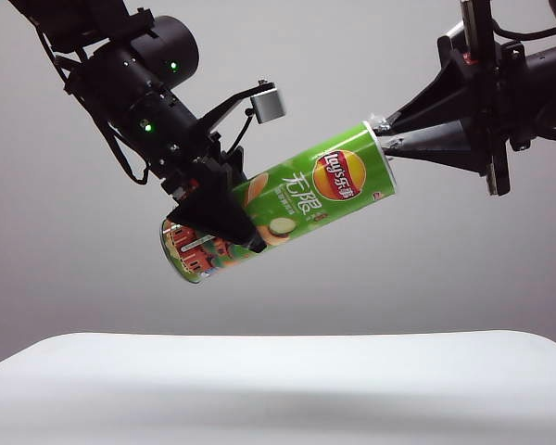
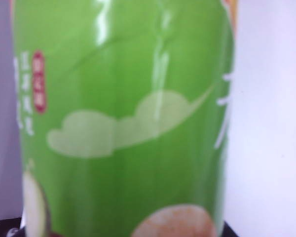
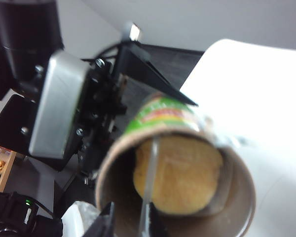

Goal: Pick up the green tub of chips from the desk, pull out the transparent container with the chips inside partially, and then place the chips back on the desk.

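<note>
Green cardboard tub (image 1: 287, 209), both pincers

Left pincer (image 1: 224, 215) hides tub (image 1: 283, 206) middle; right pincer (image 1: 382, 130) tips blurred; chips (image 3: 180, 175) blurred.

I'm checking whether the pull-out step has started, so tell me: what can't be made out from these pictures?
- The transparent container: in the right wrist view, blur hides its edge around the chips, so how far out it sits is unclear.
- What the right gripper pinches at the mouth of the green tub of chips: too small in the exterior view, cut off in the wrist view.
- The left gripper: its wrist view is filled by the tub.
</note>
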Controlling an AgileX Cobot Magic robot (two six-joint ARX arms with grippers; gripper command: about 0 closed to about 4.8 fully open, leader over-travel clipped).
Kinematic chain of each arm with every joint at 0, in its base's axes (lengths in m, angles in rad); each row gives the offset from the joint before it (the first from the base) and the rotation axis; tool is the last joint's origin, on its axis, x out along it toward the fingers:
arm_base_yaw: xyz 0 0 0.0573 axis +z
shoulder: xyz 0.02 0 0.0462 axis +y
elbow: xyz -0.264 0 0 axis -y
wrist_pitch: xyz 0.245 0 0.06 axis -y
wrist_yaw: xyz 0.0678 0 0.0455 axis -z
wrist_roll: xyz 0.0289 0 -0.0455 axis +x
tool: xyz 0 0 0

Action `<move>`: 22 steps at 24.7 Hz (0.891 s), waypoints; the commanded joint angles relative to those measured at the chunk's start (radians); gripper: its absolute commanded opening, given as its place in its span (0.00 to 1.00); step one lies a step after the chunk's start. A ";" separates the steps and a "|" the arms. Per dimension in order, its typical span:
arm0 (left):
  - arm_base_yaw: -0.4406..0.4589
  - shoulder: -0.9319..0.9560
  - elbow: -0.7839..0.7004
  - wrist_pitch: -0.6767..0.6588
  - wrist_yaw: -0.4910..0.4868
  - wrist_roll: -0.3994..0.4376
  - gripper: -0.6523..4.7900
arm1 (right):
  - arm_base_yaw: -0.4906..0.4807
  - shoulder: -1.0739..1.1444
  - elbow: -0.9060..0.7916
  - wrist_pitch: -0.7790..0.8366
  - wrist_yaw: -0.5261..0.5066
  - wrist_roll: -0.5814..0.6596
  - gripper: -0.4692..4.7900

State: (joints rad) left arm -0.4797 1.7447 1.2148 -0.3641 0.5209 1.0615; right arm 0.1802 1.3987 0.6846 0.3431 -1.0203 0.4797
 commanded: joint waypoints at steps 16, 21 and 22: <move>-0.033 0.000 0.004 0.023 0.018 0.000 0.72 | 0.002 -0.003 0.005 0.035 0.004 0.045 0.18; -0.033 0.000 0.004 0.022 0.018 -0.003 0.72 | 0.016 -0.003 0.005 0.032 -0.011 0.045 0.08; -0.033 0.000 0.004 0.022 0.018 -0.004 0.72 | 0.019 -0.003 0.005 0.032 -0.011 0.044 0.08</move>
State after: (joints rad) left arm -0.5079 1.7477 1.2144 -0.3618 0.5217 1.0615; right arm 0.1886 1.3987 0.6846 0.3592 -1.0088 0.5255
